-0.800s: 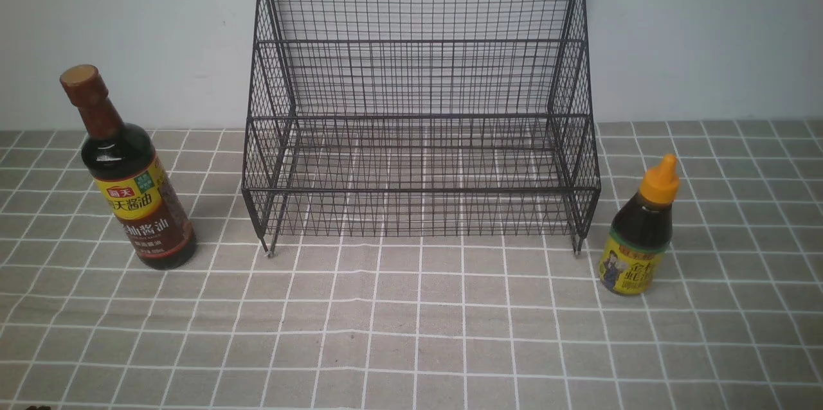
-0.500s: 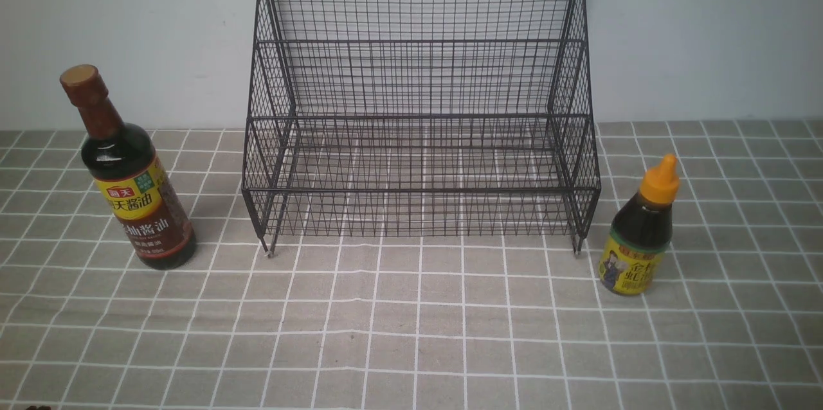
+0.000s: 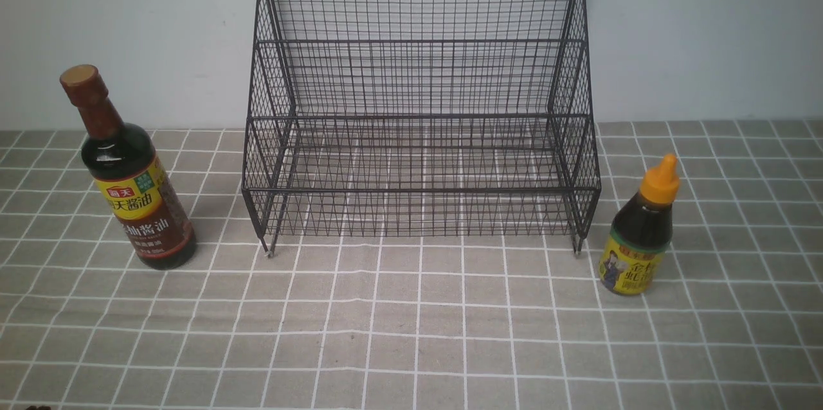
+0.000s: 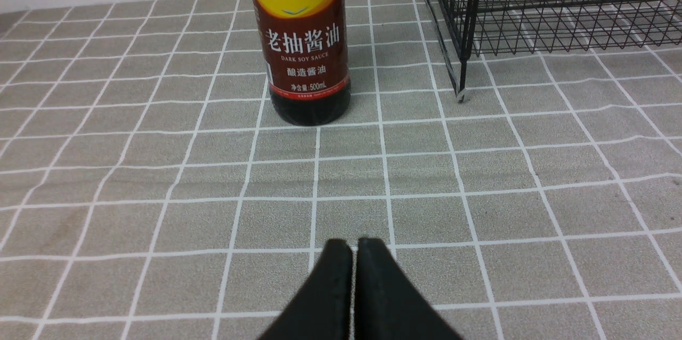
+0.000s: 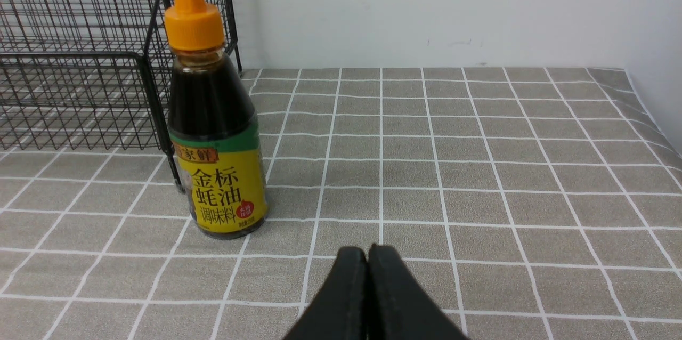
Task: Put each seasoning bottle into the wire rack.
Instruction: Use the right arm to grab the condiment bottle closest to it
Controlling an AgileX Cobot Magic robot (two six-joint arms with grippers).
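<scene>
The black wire rack [image 3: 418, 108] stands against the back wall, both tiers empty. The tall bottle [image 3: 132, 188] with brown cap and yellow-and-maroon label stands upright on the cloth left of the rack; it also shows in the left wrist view [image 4: 303, 41]. The short bottle [image 3: 638, 236] with orange nozzle cap and yellow label stands upright right of the rack; it also shows in the right wrist view [image 5: 213, 116]. My left gripper [image 4: 354, 247] is shut and empty, well short of the tall bottle. My right gripper [image 5: 367, 252] is shut and empty, short of the short bottle. Neither gripper shows in the front view.
A grey cloth with white grid lines [image 3: 418, 333] covers the table. A pale wall stands right behind the rack. The rack's corner leg [image 4: 462, 96] stands close to the tall bottle. The cloth's right edge [image 5: 655, 116] meets a side wall.
</scene>
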